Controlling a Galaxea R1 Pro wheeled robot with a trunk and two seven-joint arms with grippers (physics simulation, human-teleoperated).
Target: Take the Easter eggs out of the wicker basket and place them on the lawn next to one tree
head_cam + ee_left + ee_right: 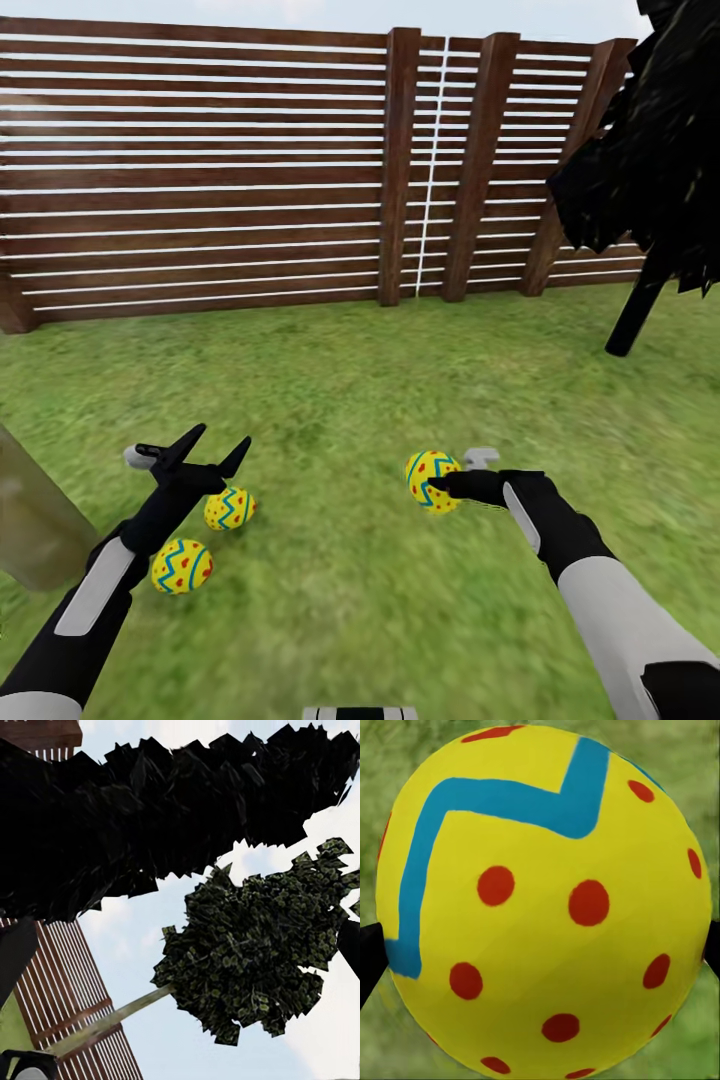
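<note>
Two yellow Easter eggs with blue zigzags and red marks lie on the lawn (340,400), one (230,508) just under my left gripper (222,438) and the other (181,566) beside the left forearm. The left gripper is open and holds nothing, fingers tilted upward. My right gripper (436,488) is shut on the third egg (428,466), low over the grass; up close that egg (540,900) sits between two dark fingertips (367,964). The tree's pale trunk (30,520) stands at the left edge, close to the two eggs. The wicker basket is out of view.
A dark brown slatted fence (200,170) with thick posts closes the back of the lawn. A black-leaved tree with a dark trunk (635,310) stands at the right rear. The left wrist camera faces the sky, a leafy crown (255,952) and a pale trunk (112,1020).
</note>
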